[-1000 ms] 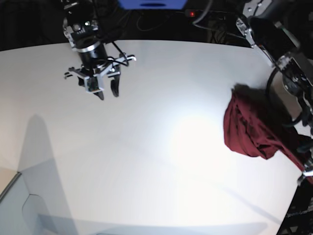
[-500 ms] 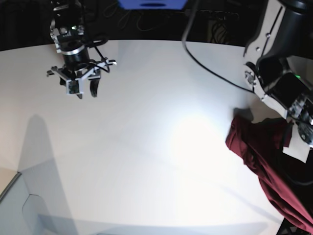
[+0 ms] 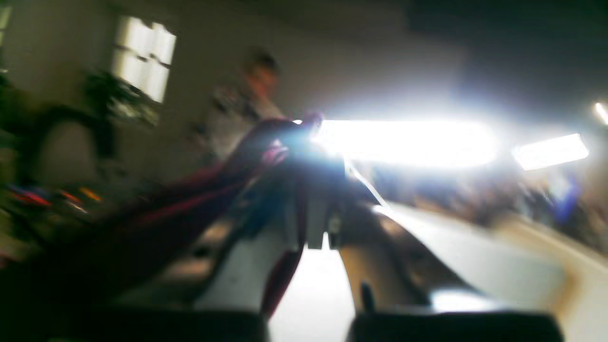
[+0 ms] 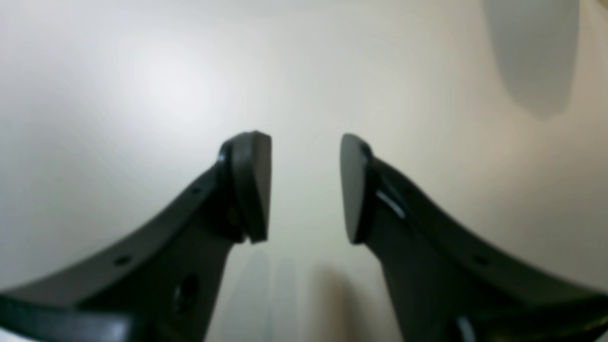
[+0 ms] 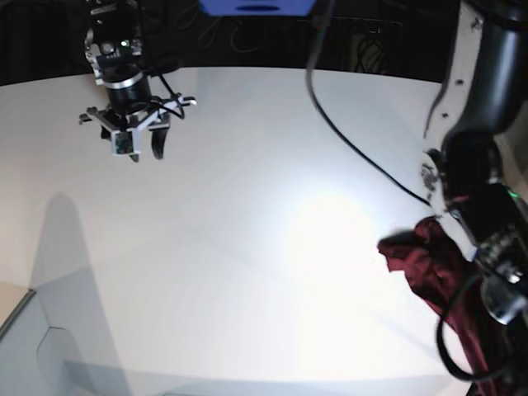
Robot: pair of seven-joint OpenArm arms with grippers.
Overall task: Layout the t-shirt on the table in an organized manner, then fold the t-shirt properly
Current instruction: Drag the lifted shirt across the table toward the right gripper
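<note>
The dark maroon t-shirt (image 5: 429,268) hangs bunched at the right side of the white table (image 5: 247,206), lifted at its top and trailing down past the table's right edge. My left gripper (image 5: 436,224) is shut on the shirt's top. The blurred left wrist view shows the left gripper (image 3: 306,142) pinching the t-shirt (image 3: 190,204), which streams away to the lower left. My right gripper (image 5: 144,150) hovers over the far left of the table. In the right wrist view the right gripper (image 4: 306,185) is open, with only bare table (image 4: 142,95) under it.
A black cable (image 5: 355,148) from the left arm runs across the table's right half. A blue object (image 5: 256,7) and loose wires sit behind the far edge. The table's edge cuts in at the near left corner (image 5: 16,330).
The left arm has swung toward the near side and lifted the shirt, which went from a heap on the table to a hanging bunch. The right arm moved back and left, then stopped.
</note>
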